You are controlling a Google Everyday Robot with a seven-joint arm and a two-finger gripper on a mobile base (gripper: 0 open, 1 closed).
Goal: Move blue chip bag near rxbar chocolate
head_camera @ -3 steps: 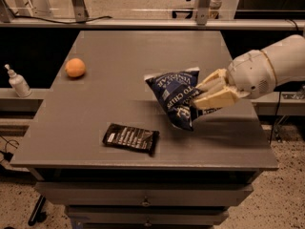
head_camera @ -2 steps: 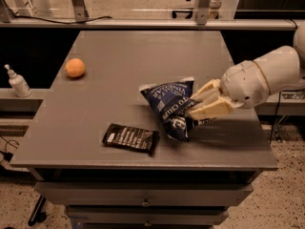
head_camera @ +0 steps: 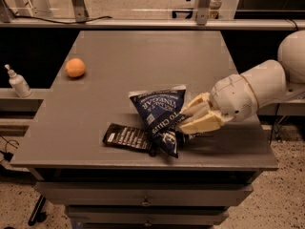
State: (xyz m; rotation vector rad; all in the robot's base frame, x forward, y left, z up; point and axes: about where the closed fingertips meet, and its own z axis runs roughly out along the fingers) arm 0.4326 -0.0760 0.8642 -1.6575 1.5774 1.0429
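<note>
The blue chip bag (head_camera: 159, 113) is a crinkly navy foil bag with white lettering, near the table's front edge. Its lower tip overlaps the right end of the rxbar chocolate (head_camera: 127, 137), a flat black bar with white text lying at the front. My gripper (head_camera: 183, 119) reaches in from the right and is shut on the bag's right side, its cream fingers (head_camera: 199, 124) pinching the foil. The bag looks tilted, with its lower end down by the bar.
An orange (head_camera: 75, 67) sits at the table's left side. A small white pump bottle (head_camera: 17, 81) stands on a shelf left of the grey table (head_camera: 143, 51). The table's front edge runs just below the bar. Metal posts stand behind the table.
My gripper has carried the blue chip bag leftward and toward the front edge. The bag now touches the rxbar chocolate, where before there was a gap.
</note>
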